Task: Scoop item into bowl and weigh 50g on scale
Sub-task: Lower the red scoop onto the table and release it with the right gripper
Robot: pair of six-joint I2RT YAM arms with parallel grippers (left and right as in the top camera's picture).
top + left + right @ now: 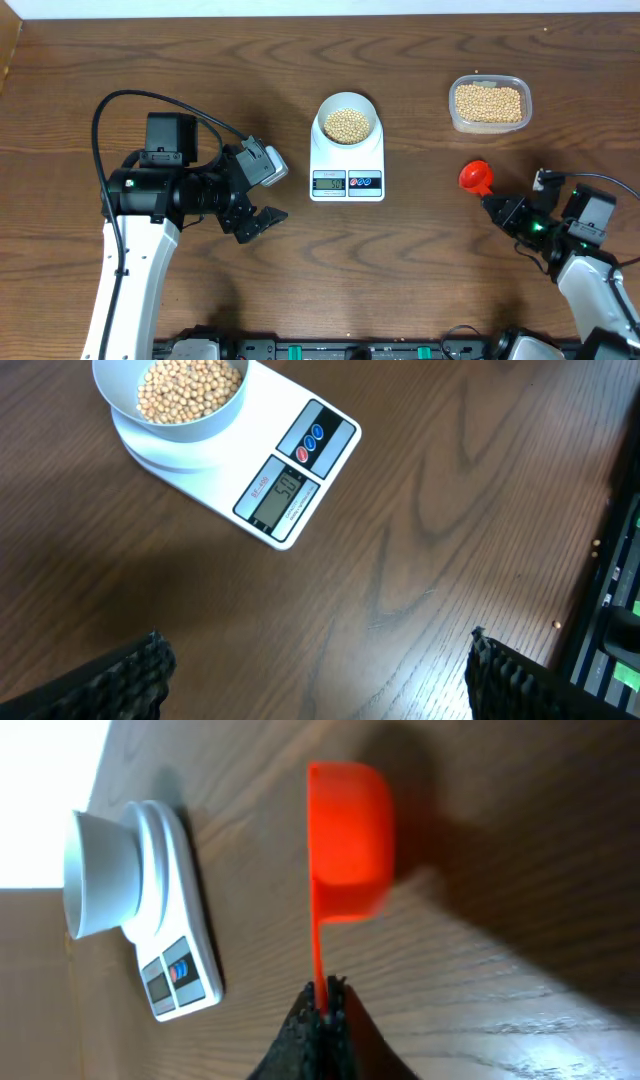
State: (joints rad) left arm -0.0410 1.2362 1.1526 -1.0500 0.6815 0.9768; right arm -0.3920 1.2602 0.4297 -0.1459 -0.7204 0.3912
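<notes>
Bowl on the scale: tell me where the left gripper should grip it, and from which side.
The bowl stands upright, holding beans, with smooth flared sides; so the left gripper should probably pinch its near rim from above, one finger inside.
</notes>
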